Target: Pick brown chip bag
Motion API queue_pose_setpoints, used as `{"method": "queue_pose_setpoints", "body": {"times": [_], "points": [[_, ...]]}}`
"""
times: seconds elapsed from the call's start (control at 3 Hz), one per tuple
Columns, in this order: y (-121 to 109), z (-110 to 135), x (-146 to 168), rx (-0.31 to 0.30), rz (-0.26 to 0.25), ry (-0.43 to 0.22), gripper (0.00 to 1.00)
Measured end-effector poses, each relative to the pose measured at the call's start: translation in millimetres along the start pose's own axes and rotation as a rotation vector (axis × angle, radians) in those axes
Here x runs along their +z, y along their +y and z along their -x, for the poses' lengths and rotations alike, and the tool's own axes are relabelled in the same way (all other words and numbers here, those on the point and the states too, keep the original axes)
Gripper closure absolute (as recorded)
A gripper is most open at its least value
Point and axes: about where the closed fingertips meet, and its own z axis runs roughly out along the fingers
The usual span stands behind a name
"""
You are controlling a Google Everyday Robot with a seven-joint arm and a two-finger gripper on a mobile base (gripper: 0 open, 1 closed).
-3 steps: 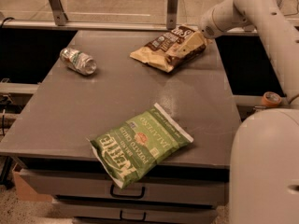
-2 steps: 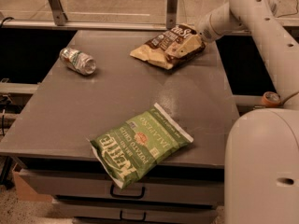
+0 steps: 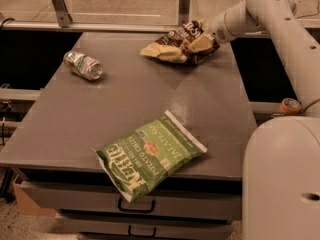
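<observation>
The hand (image 3: 201,42) is resting on the brown chip bag (image 3: 176,43) at the far side of the table (image 3: 150,96). The bag is lying under the hand and stretching away to its left. I cannot tell whether the hand is pinching it. A shallow hold on such slick film is risking a slip during lifting. The bag is looking crumpled, dark brown with a tan end and white lettering.

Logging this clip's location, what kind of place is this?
Likely a robot test lab: a grey table with drawers, holding a can, a green chip bag and a brown chip bag, with the gripper at that bag's far-side spot.
</observation>
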Motion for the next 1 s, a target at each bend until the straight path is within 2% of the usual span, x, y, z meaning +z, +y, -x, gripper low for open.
{"method": "queue_pose_setpoints", "body": {"times": [0.33,0.67,1.0], "points": [[11.5,22.4,-11.3,-0.024,0.021,-0.044,0.88],[30.8,42.4,-17.1,-0.051,0.062,-0.080,1.00],[53.4,74.1,-32.1,-0.087,0.129,-0.159,1.00]]}}
